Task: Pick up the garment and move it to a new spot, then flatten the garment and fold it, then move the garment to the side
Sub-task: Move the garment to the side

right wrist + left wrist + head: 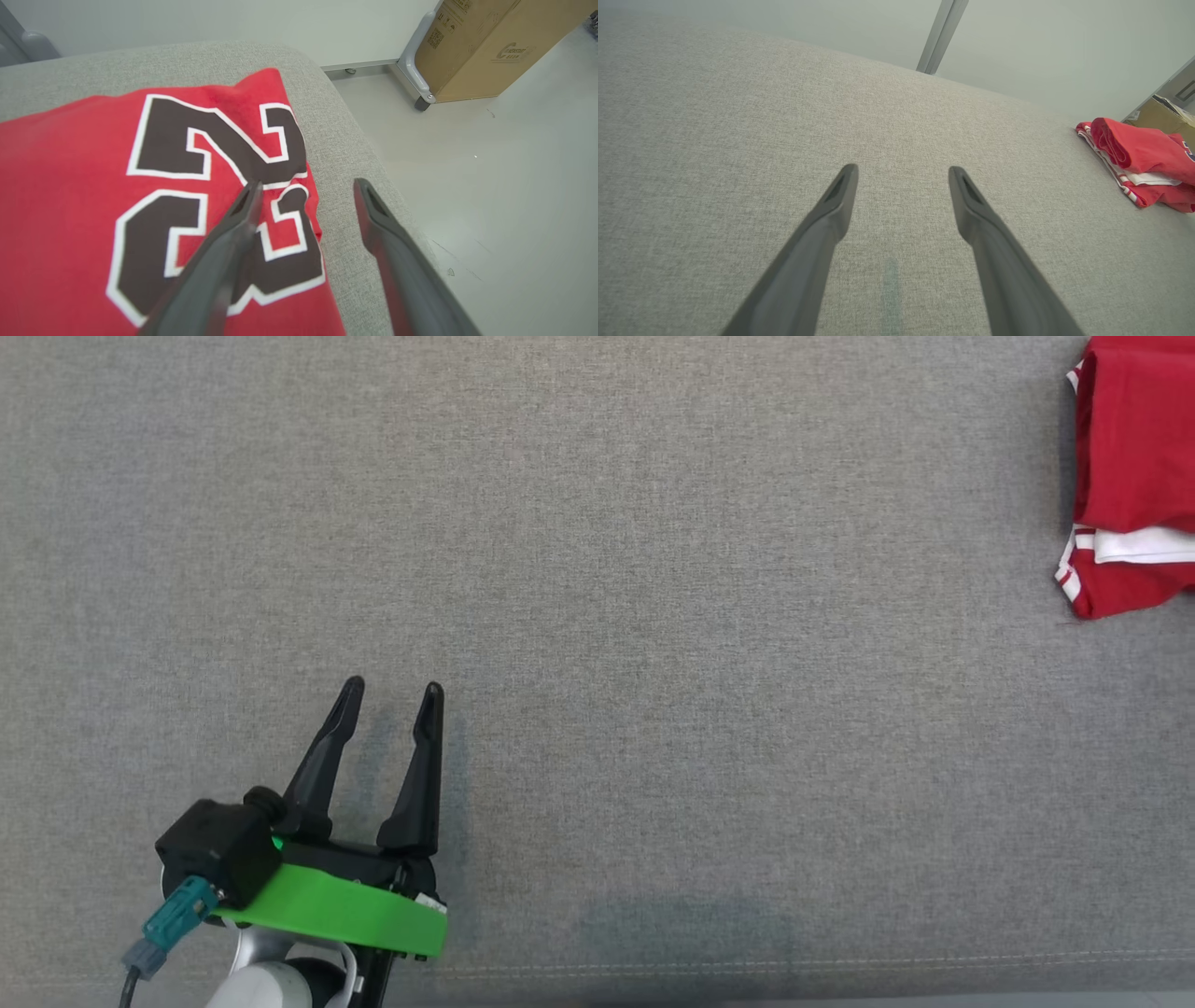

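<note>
Garment [1134, 476] is seen folded into a red bundle with white trim, laid at the right edge of the grey surface [653, 569], up toward the far right corner. A big dark number outlined in white is shown on its top face in the right wrist view. Right gripper [308, 184] is held over it, fingers [222, 261] spread wide and nothing clamped between them. One is poised over the number, the other over the bare strip of surface beside the garment's edge; whether cloth is touched cannot be told. Past that edge, floor [514, 186] and a cardboard box [490, 46] are seen. Left gripper [392, 687] is parked over the near left part of the surface, well apart from the garment, fingers likewise spread, nothing gripped.
</note>
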